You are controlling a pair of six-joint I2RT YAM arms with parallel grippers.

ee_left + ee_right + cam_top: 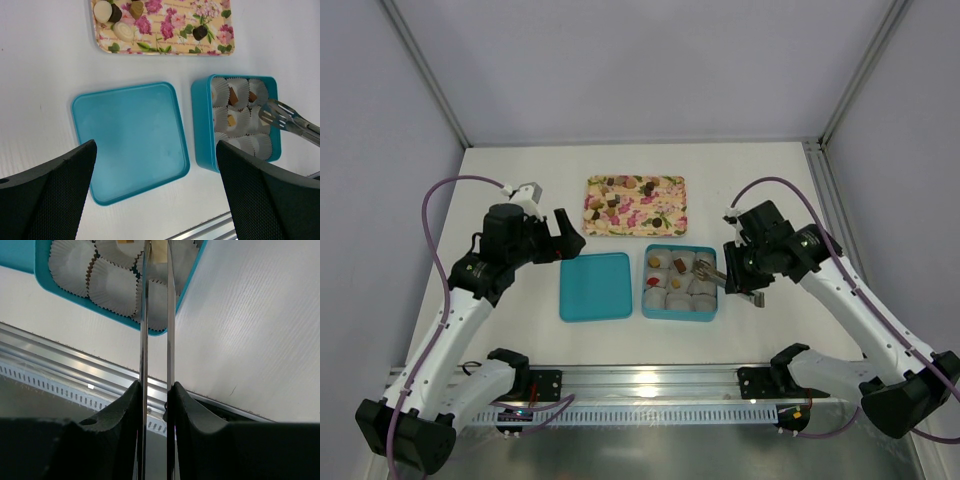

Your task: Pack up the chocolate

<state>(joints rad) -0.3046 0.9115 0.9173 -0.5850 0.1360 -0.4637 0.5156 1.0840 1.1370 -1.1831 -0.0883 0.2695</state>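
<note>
Closest in, the fingers of my right end effector (pixel 155 390) are pinched on a pair of metal tongs (pixel 144 315), whose two thin blades run nearly parallel away from the wrist with a narrow gap between them. Their tips reach over the right side of an open teal box (pixel 681 312) lined with white crinkled paper cups (pixel 257 145). Something pale sits between the blades at the far end, but I cannot tell whether it is a piece or just a cup behind them. My left end effector (pixel 157 200) is spread wide and holds nothing; it hangs above the far edge of the teal lid (pixel 130 140), which lies flat on the white table (pixel 520 170) just left of the box.

The chocolate (pixel 233 97) is split between two places. A few brown and cream pieces already sit in cups along the box's far and middle rows, while the cups nearest my bases look unfilled. The rest lies on the flowered tray (pixel 170 30) beyond the box and lid, mostly at its left end, with one dark piece towards the right
</note>
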